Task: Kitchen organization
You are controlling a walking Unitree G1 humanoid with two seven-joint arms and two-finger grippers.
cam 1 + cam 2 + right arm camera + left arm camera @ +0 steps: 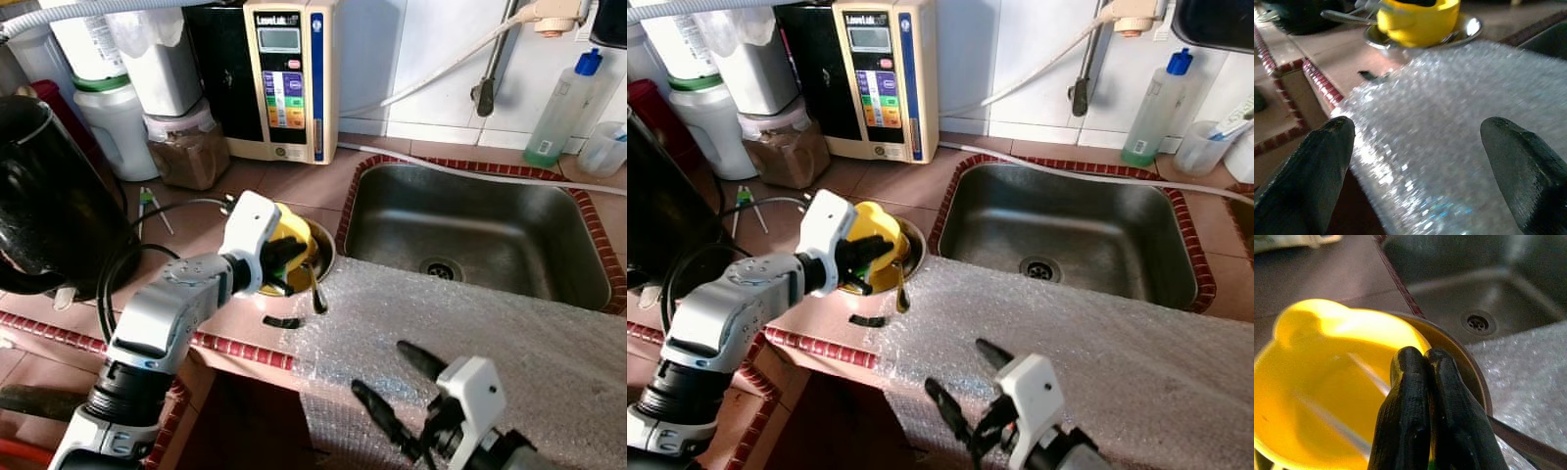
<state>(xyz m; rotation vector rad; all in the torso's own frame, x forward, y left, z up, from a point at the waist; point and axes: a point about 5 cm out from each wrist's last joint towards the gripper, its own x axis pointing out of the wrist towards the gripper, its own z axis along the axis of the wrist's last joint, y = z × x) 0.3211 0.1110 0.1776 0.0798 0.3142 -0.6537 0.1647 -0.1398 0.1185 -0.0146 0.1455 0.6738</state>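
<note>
Pinching rim of yellow plastic cup (284,245), your left gripper (286,262) nearest; right gripper (397,387) spread, well apart over bubble wrap (470,323).

Bright, even light; glare on the bubble wrap (470,323); wrist views soft, close pincer fingers blurred.

Yellow cup (290,238) partly hidden by left tool (284,262); kettle (44,196) cropped.

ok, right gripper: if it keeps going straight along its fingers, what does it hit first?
Probably the bubble wrap on the counter: the open right gripper points along it. Beyond that sits the yellow cup on its plate. Depth is unclear.
</note>
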